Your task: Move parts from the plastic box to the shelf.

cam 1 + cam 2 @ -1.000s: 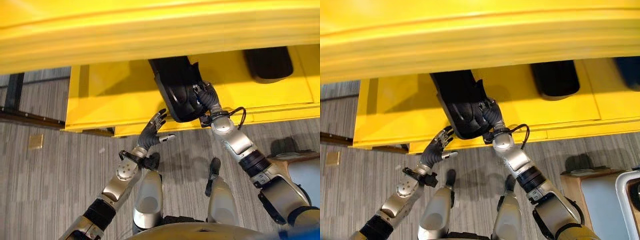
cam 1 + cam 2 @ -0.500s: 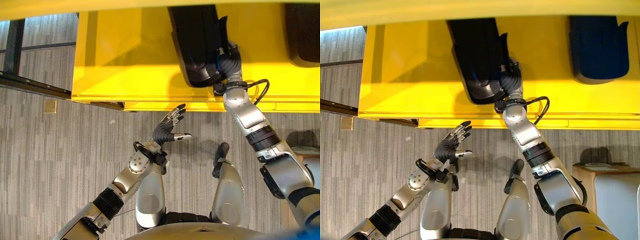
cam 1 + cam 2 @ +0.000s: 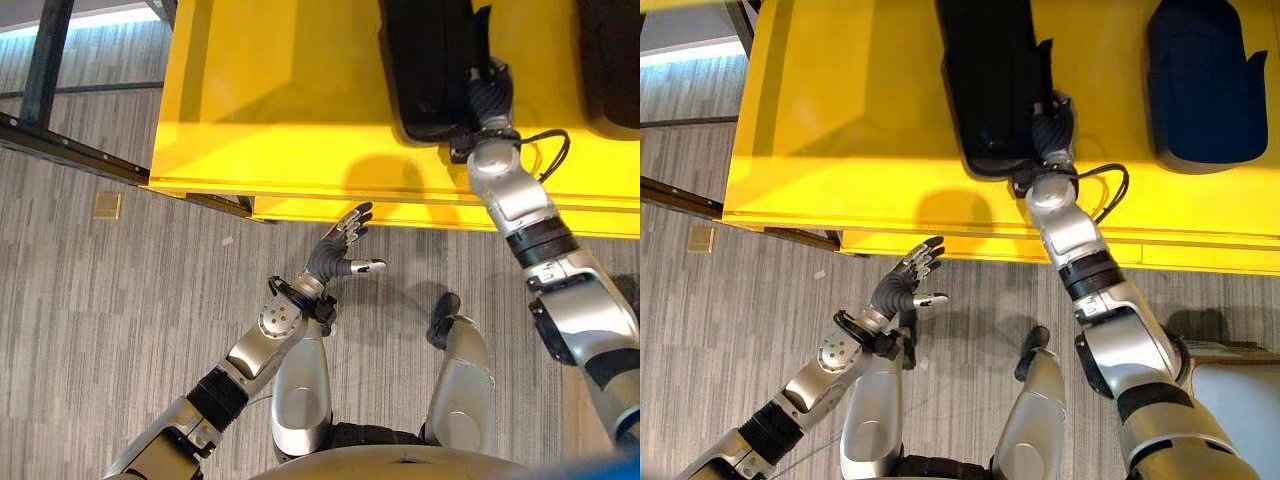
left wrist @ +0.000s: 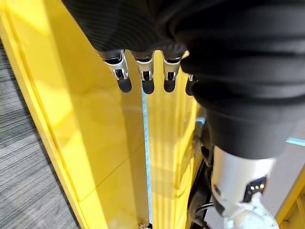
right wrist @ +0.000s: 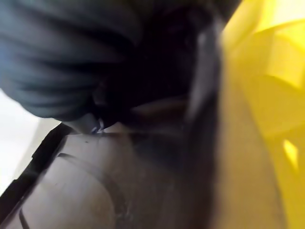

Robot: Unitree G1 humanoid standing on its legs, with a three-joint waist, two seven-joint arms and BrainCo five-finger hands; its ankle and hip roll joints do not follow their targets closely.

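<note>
While the black part (image 3: 992, 90) lies on the yellow shelf (image 3: 860, 120), the right hand (image 3: 1050, 130) is seen at its near right edge; its fingers are clamped on the part. The left hand (image 3: 340, 255) is held over the grey floor (image 3: 110, 300) just in front of the shelf's front edge, its fingers (image 4: 143, 78) straight and apart, nothing in them.

The step in hand is judged to be the setting down of the part on the shelf. It would be done well if the part were seated flat and fully back from the front lip before any release, and the hand drawn straight off so that the moulding is not dragged forward with it.

A second dark part (image 3: 1205, 85) rests further right on the same shelf, well apart from the first. The plastic box cannot be reported on from these views.
</note>
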